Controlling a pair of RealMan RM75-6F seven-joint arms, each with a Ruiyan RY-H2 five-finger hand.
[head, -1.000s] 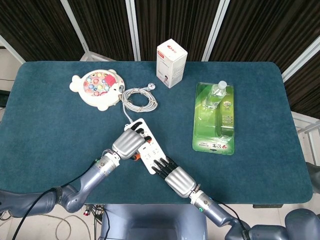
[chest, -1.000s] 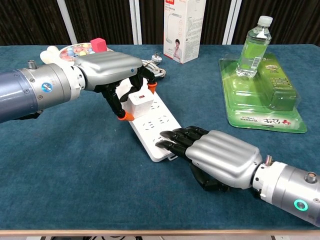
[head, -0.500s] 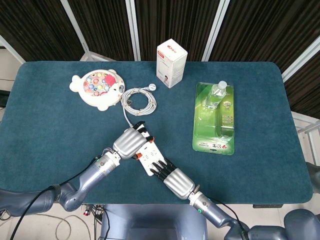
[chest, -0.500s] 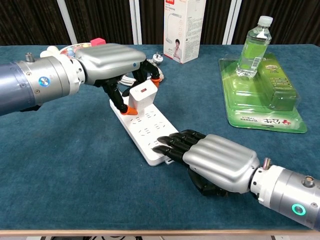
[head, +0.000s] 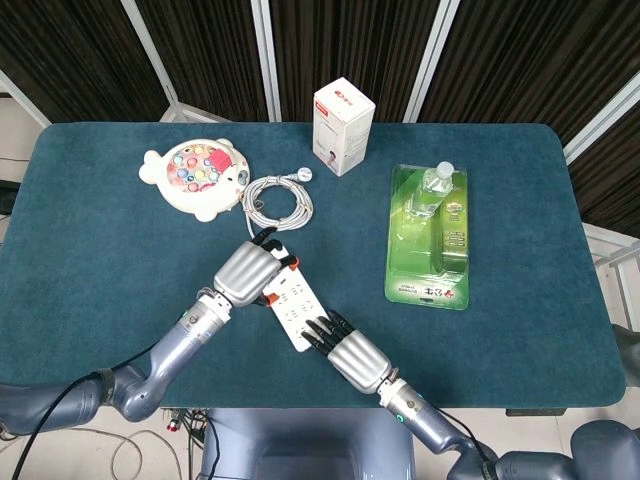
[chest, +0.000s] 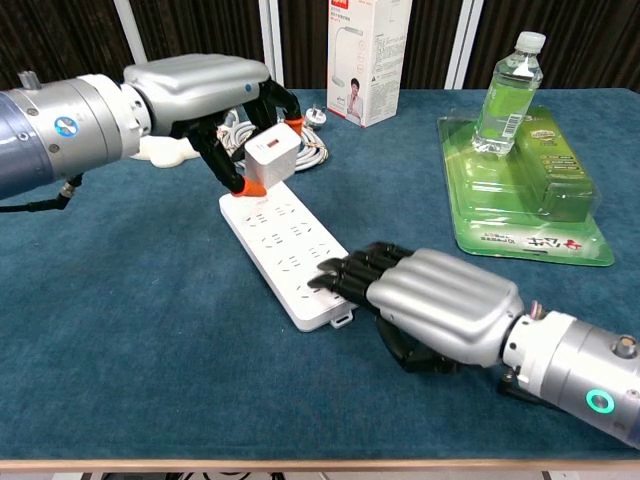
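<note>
Left hand (chest: 215, 95) pinches the white charger (chest: 272, 155) just above the power strip's (chest: 285, 245) far end; right hand (chest: 425, 305) lifts fingertips off its near end.

White power strip (chest: 285, 250) on teal bench (chest: 120, 330); white charger (chest: 270, 155) with a small red mark, held by silver left hand (chest: 200, 85) with black, orange-tipped fingers (chest: 235, 185); silver right hand (chest: 440, 305), black fingers (chest: 345, 275); green tray (chest: 530, 190)
</note>
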